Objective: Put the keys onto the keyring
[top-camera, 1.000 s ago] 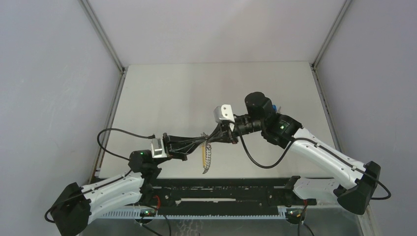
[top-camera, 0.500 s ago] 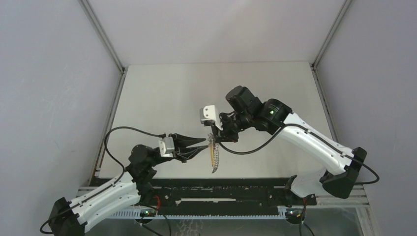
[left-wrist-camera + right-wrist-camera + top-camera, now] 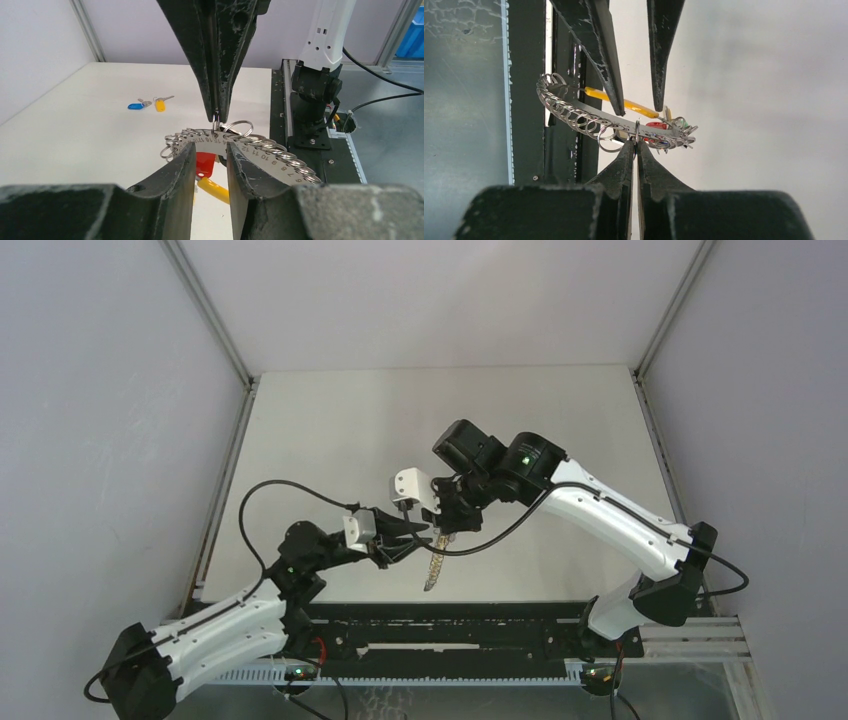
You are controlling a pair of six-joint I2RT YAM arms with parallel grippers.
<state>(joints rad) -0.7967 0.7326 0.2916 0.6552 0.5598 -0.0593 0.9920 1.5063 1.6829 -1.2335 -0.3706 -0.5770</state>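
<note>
The keyring (image 3: 433, 568) is a curved, numbered metal strip (image 3: 270, 152) carrying many split rings, a red tag (image 3: 205, 162) and a yellow piece (image 3: 215, 189). It hangs above the table's near middle. My right gripper (image 3: 635, 142) is shut on one small ring at the strip's upper edge and carries the whole keyring (image 3: 574, 112). My left gripper (image 3: 211, 150) is open, its two tips just short of the strip under that ring, gripping nothing. Two keys lie far off on the table: one blue-headed (image 3: 135, 105), one yellow-headed (image 3: 160, 105). In the top view I cannot make them out.
A black rail (image 3: 450, 640) runs along the table's near edge, with both arm bases on it. The right arm's base (image 3: 315, 100) stands well to the right of the hanging keyring. Grey walls enclose the left, back and right. A blue bin (image 3: 412, 35) sits outside at the right.
The left gripper has opened and let go of the keyring. The right arm has swung left with the hanging keyring. The left gripper pulled back, then moved in close to the strip.
</note>
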